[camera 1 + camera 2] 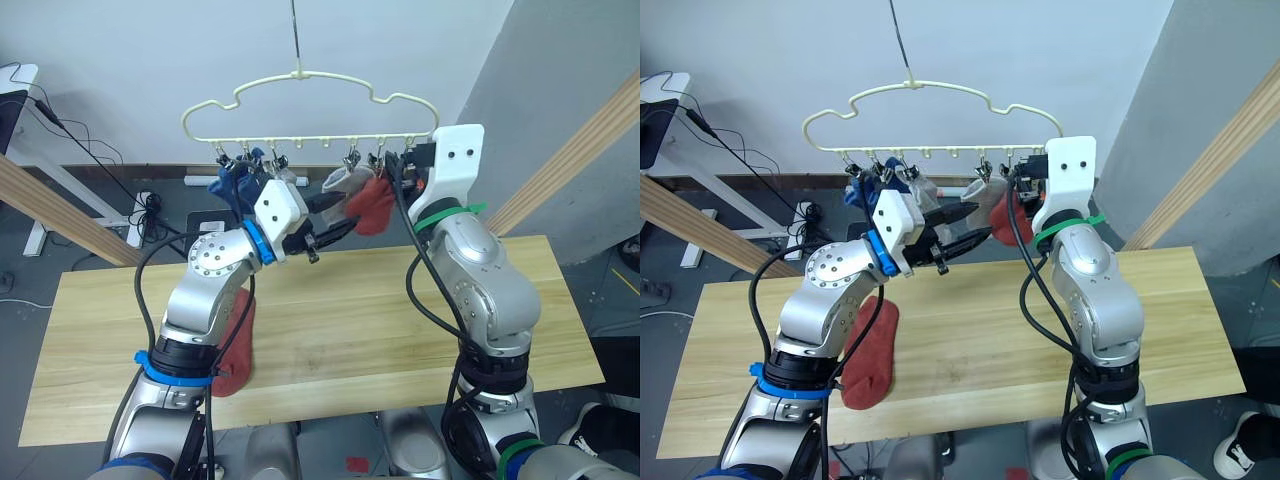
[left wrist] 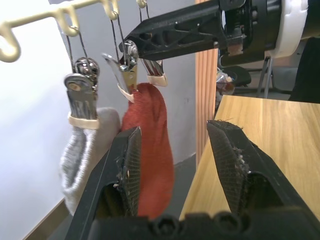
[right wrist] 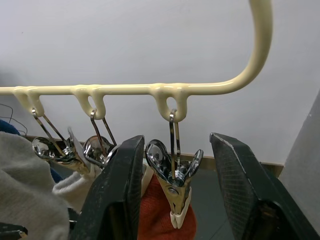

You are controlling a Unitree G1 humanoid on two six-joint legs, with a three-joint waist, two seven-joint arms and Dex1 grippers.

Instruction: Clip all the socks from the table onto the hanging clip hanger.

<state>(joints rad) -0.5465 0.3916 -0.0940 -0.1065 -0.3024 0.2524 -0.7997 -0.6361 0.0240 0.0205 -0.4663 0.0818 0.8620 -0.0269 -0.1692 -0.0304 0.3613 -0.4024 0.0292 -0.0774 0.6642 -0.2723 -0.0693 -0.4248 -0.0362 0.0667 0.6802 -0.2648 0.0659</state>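
The pale-yellow clip hanger (image 1: 310, 76) hangs above the far side of the table (image 1: 360, 320). From its clips hang a blue sock (image 1: 232, 185), a grey sock (image 1: 345, 181) and a rust-red sock (image 1: 372, 205). Another rust-red sock (image 1: 235, 345) lies on the table's near left, partly hidden by my left arm. My left gripper (image 1: 338, 222) is open, raised just left of the hanging red sock (image 2: 152, 150). My right gripper (image 1: 392, 165) is open at the hanger's right end. Its fingers (image 3: 120, 190) stand on either side of an empty metal clip (image 3: 175, 175) next to the red sock.
Thick wooden rails slant past the table on the left (image 1: 60, 215) and right (image 1: 580, 150). Cables and a power strip (image 1: 150, 205) lie on the floor behind. A white desk (image 1: 20, 90) stands at far left. The table's right half is bare wood.
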